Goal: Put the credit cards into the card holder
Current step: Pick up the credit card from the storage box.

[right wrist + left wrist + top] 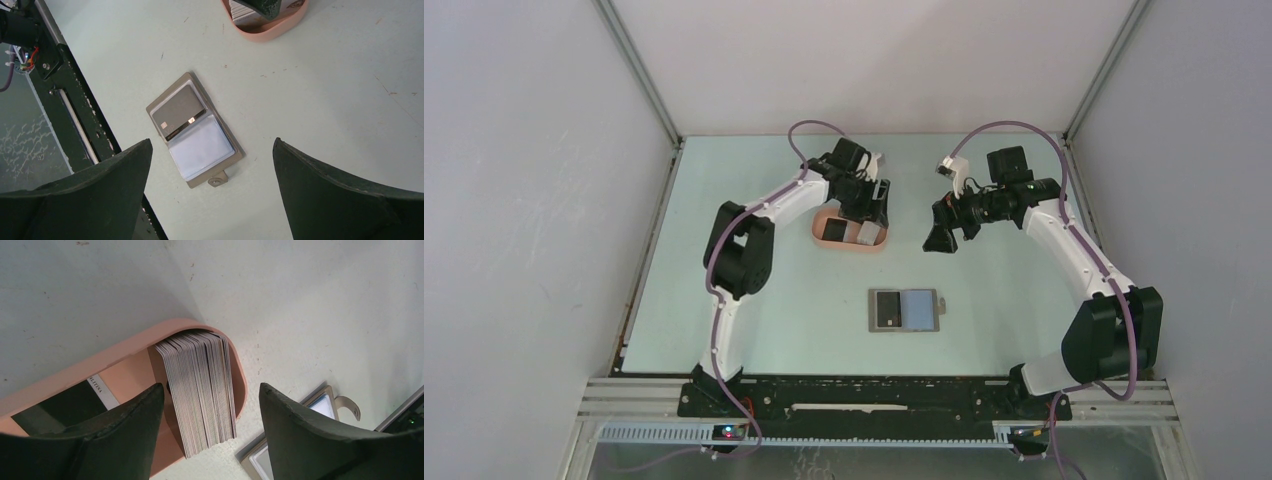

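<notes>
One salmon-pink tray sits on the surface (754, 300), holding one black card (65, 407) lying flat and one fanned stack of whitish-grey cards (200, 390), too many to count. The left hand (869, 205) hovers over it, fingers spread, empty. One grey wallet (200, 150) lies well apart, with one dark grey card (178, 112) tucked inside. The right hand (212, 145) hangs above, spread and empty. That card looks light, stiff and slick; I would pinch its exposed edge.

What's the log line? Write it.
left end effector: open, over tray | right end effector: open, empty | tray: cards inside | wallet: dark card
</notes>
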Tool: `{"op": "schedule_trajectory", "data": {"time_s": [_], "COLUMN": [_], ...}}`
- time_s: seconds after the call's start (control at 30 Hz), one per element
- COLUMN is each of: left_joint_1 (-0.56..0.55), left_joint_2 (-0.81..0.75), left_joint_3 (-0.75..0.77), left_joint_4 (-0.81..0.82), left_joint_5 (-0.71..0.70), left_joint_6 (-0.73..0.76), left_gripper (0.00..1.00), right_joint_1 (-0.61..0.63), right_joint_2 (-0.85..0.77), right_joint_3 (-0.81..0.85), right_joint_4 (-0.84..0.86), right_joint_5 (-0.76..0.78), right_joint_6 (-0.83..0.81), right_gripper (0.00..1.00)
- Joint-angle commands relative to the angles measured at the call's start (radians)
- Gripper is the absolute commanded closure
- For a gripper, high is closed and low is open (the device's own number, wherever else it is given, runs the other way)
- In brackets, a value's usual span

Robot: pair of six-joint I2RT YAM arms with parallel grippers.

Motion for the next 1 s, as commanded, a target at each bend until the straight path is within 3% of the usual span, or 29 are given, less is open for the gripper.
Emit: {"op": "schedule_trajectory", "data": {"time_s": [0.0,0.97], "left_joint_1": [-0.011,-0.02], "left_joint_2": [0.0,0.024], "left_joint_3": [0.065,0.098], "left_joint_4": [-0.019,-0.063], "left_joint_5": [0.013,0.023], "left_joint_6": [0.028,0.045], "left_gripper": [0.26,0.28], "right_joint_1": [-0.006,-0.006], "right_joint_2": [0.0,0.005], "right_joint_3": [0.006,0.004], "right_joint_4": [0.001,0.0], "right_joint_5": [-0.003,0.001], "right_joint_6": [-0.02,-0.021], "right_gripper": [0.0,0.0]}}
